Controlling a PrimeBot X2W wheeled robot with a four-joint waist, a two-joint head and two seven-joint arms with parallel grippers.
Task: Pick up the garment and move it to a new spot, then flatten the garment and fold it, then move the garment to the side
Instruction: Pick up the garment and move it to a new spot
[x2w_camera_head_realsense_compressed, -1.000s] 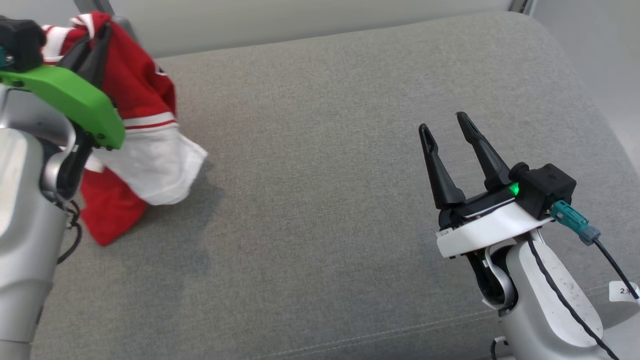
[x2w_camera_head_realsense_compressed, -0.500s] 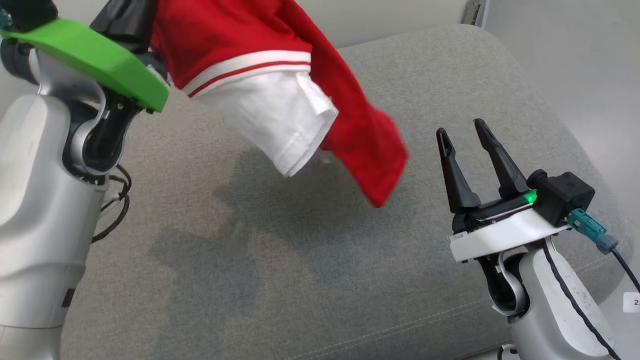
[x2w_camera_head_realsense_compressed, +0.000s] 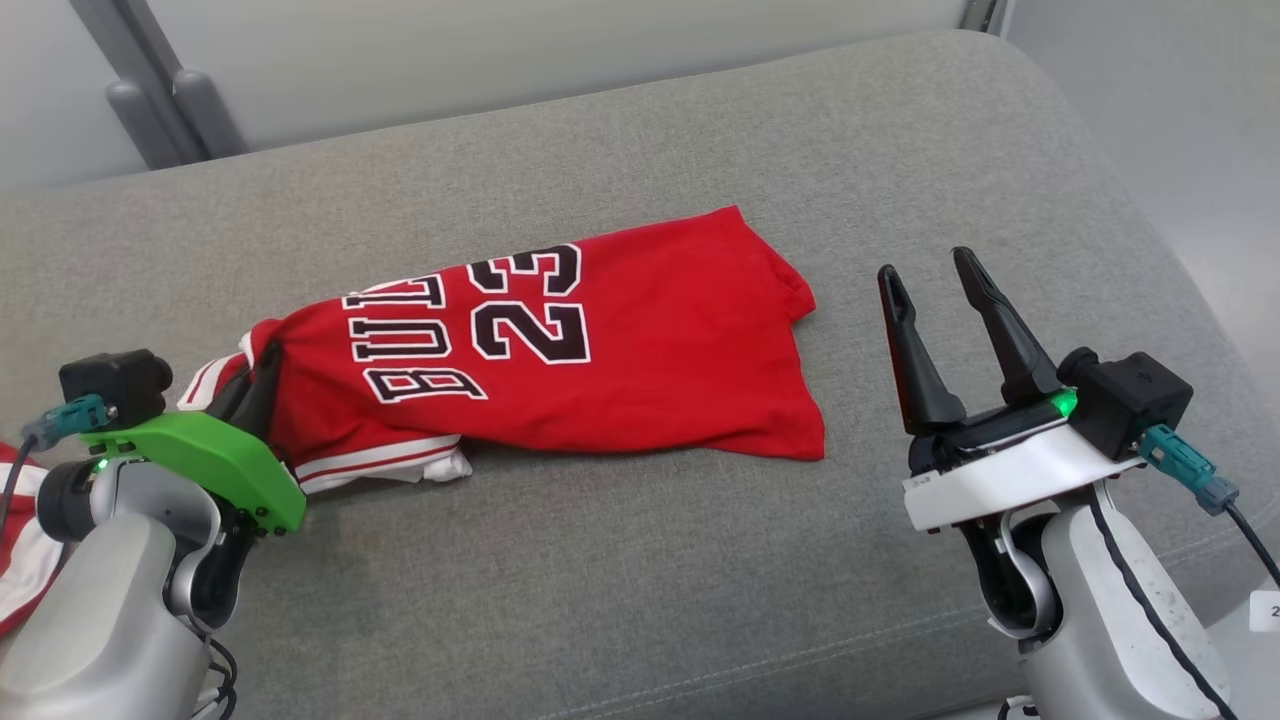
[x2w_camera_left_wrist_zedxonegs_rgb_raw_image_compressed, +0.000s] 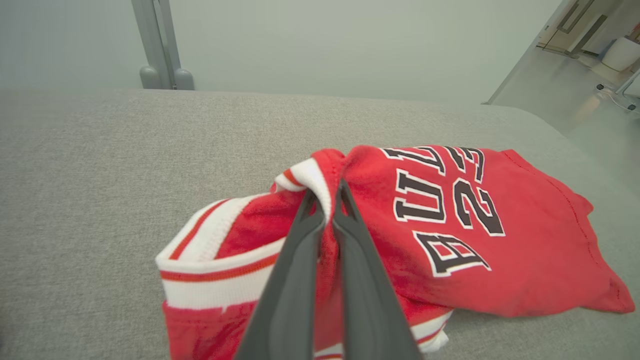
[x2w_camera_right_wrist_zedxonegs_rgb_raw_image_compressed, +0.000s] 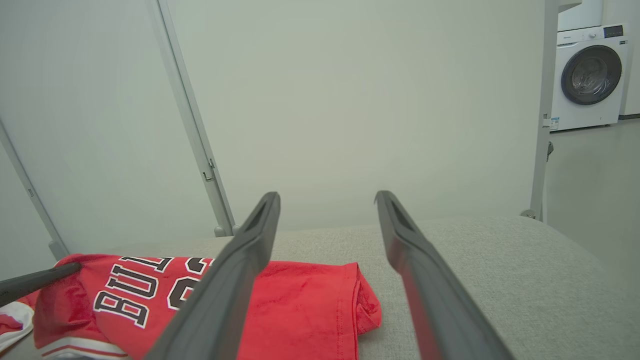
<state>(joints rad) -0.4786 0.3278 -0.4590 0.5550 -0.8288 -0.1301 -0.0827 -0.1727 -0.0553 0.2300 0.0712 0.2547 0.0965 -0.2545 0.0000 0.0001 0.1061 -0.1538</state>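
Left tool (x2w_camera_left_wrist_zedxonegs_rgb_raw_image_compressed: 326, 194) clamps the garment (x2w_camera_head_realsense_compressed: 640, 370) — right tool (x2w_camera_head_realsense_compressed: 925, 262) gapes beside its hem.

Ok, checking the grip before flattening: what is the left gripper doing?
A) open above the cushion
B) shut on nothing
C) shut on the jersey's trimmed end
C: the left gripper pinches the white-trimmed end of the red jersey lying on the grey cushion.
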